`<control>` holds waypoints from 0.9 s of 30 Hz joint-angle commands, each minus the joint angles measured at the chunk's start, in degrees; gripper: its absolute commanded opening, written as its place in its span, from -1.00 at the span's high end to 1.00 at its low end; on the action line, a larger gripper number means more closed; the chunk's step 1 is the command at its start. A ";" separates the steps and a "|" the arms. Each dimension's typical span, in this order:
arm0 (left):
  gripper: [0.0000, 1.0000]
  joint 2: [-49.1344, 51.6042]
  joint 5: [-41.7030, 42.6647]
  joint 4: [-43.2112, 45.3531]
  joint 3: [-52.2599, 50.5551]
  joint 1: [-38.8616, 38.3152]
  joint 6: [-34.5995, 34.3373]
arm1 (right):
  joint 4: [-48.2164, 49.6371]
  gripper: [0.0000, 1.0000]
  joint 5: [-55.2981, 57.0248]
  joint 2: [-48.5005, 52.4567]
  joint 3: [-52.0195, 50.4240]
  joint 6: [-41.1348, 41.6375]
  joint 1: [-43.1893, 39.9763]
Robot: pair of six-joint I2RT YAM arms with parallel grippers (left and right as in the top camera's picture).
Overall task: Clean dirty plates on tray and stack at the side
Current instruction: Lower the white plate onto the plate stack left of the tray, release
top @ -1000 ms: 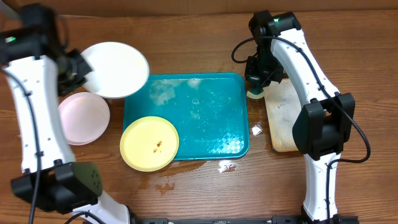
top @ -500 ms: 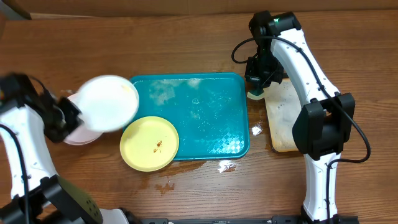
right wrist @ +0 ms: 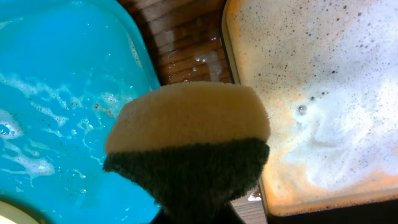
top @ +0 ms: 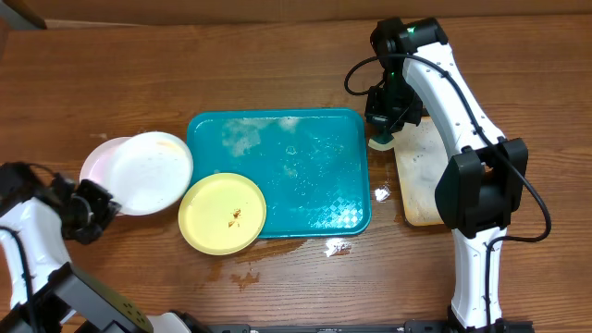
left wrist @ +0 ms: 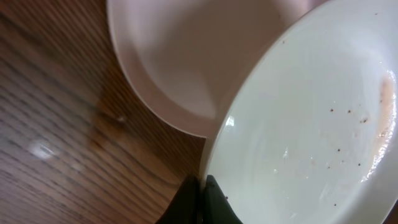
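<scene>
White plate [top: 148, 172], faint reddish smear, overlaps pale pink plate [top: 92, 159] left of tray [top: 314, 176]. Yellow plate [top: 222, 213], dark crumbs, covers the wet, soapy teal tray's lower-left corner.

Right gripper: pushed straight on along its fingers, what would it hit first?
The sponge it holds leads. It would likely land on the wet table strip between the teal tray and the soapy beige tray, though either rim might catch it; depth is unclear.

Left of the tray [top: 305, 176], the white plate [top: 153, 171] I am holding is covering most of the pink plate [top: 90, 165].
</scene>
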 commanded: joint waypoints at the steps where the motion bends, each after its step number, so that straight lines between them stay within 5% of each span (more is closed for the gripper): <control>1: 0.91 -1.57 1.25 1.16 0.33 3.19 -0.96 | -0.09 0.92 -0.48 -1.44 1.44 -0.24 -0.11; 9: 0.92 0.24 -7.96 5.73 -0.39 4.92 -4.31 | -1.46 0.92 -0.26 -1.44 1.44 -1.75 -0.11; 27: 0.92 11.15 -6.29 14.16 -0.37 4.76 -4.85 | -1.92 0.92 -0.26 -1.44 1.44 -1.90 -0.11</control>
